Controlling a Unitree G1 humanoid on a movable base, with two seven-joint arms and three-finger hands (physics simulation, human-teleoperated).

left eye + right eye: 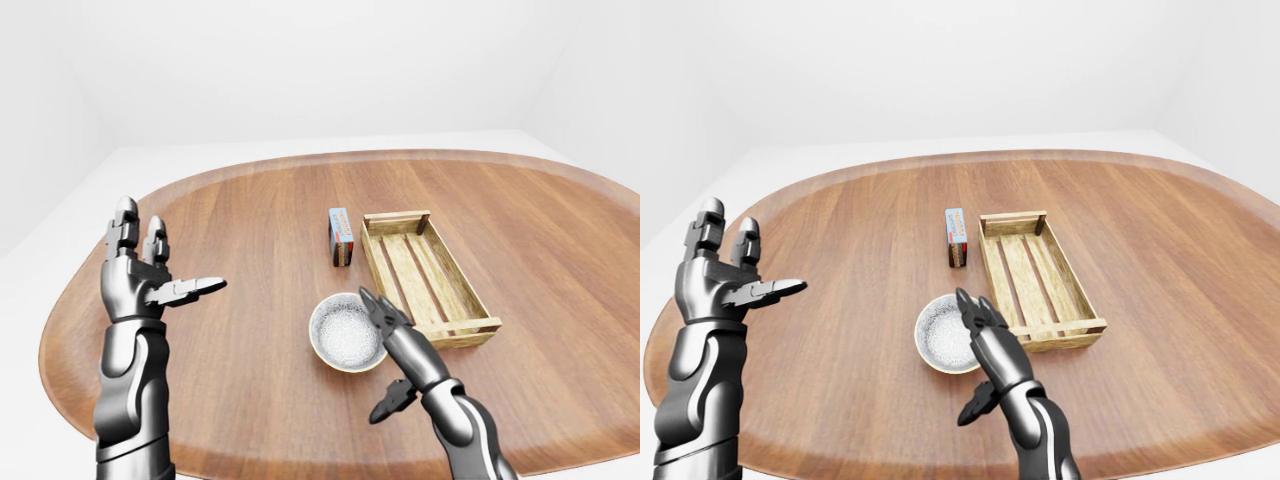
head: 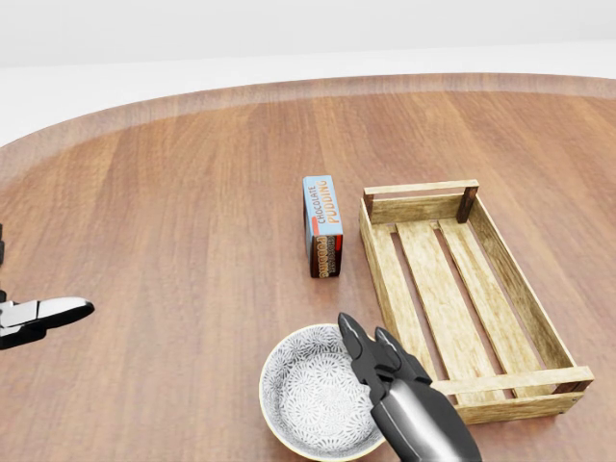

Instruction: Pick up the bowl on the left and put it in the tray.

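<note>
One bowl (image 2: pixel 313 404), patterned grey-white inside. One wooden tray (image 2: pixel 460 294), slatted, nothing in it. One small box (image 2: pixel 322 225) printed "chocolate pudding", lying on its side. One round wooden surface (image 1: pixel 230 350) carrying all three. Two robot hands: one left hand (image 1: pixel 140 270), one right hand (image 1: pixel 392 325), with three fingers (image 1: pixel 190 289) on the left; the right's are not all countable.

Left hand (image 1: pixel 150 270) and right hand (image 1: pixel 385 320): glossy grey-silver metal shells, black joints, three tapered segmented fingers each; forearms of matching rounded grey panels.
</note>
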